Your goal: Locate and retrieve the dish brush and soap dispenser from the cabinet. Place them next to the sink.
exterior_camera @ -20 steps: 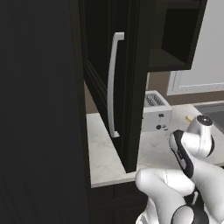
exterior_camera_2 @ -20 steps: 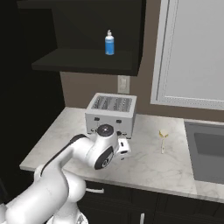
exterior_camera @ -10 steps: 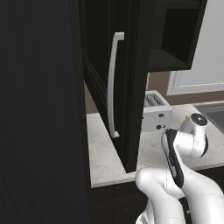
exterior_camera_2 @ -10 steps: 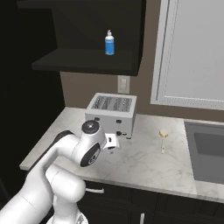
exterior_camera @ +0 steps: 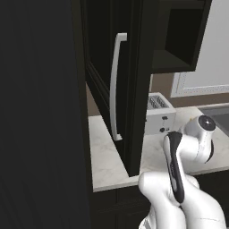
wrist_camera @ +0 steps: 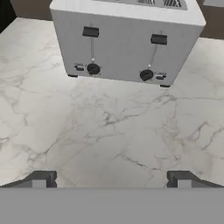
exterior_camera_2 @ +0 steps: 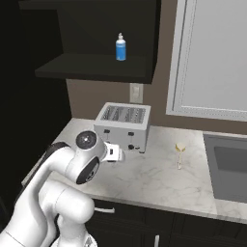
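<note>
Tool (wrist_camera: 111, 179), jaws wide and empty, hangs low over the worktop (exterior_camera_2: 159, 178) facing the toaster (exterior_camera_2: 122, 125). The brush (exterior_camera_2: 179, 150) lies right of the toaster; the soap (exterior_camera_2: 120, 48) stands on the shelf above it, likely next, needing a lift.

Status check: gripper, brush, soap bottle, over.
Gripper open, empty, low over marble counter. Tan-headed dish brush lying by dark sink. Blue soap dispenser on black cabinet shelf. Silver toaster dead ahead.

Glossy white rounded arm (exterior_camera_2: 53, 188) with dark joint bands and grey-capped elbow.
</note>
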You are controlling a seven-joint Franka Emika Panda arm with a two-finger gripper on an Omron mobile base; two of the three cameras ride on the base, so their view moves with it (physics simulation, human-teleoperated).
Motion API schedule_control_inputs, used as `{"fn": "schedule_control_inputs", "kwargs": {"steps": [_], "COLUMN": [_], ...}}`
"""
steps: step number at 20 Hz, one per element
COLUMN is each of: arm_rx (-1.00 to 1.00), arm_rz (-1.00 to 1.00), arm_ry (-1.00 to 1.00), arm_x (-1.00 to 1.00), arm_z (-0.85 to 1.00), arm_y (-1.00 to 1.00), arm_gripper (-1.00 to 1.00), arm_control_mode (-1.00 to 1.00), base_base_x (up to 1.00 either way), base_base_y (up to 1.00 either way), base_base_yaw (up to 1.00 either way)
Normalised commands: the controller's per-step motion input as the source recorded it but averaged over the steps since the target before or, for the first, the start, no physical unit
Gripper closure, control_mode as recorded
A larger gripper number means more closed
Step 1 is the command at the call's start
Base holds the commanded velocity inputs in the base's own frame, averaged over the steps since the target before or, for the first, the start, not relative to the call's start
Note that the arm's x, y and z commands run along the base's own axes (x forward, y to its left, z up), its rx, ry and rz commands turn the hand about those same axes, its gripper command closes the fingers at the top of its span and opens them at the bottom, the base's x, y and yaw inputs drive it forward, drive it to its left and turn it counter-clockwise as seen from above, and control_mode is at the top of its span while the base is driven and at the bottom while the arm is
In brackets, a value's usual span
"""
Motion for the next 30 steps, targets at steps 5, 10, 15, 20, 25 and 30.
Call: {"fn": "schedule_control_inputs", "kwargs": {"steps": [5, 10, 15, 20, 25, 30], "arm_rx": [-0.04, -0.01, 0.0, 0.0, -0.02, -0.07], "arm_rz": [-0.02, -0.08, -0.11, -0.11, -0.07, -0.01], "arm_ry": [-0.09, -0.09, -0.16, -0.2, -0.22, -0.17], "arm_x": [-0.23, -0.29, -0.46, -0.39, -0.28, -0.2], "arm_z": [0.35, 0.26, 0.22, 0.3, 0.27, 0.29], "arm_y": [0.26, 0.24, 0.2, 0.21, 0.24, 0.16], "arm_gripper": [-1.0, -1.0, -1.0, -1.0, -1.0, -1.0], "arm_control_mode": [-1.0, -1.0, -1.0, -1.0, -1.0, -1.0], "base_base_x": [0.0, 0.0, 0.0, 0.0, 0.0, 0.0], "base_base_y": [0.0, 0.0, 0.0, 0.0, 0.0, 0.0], "base_base_yaw": [0.0, 0.0, 0.0, 0.0, 0.0, 0.0]}}
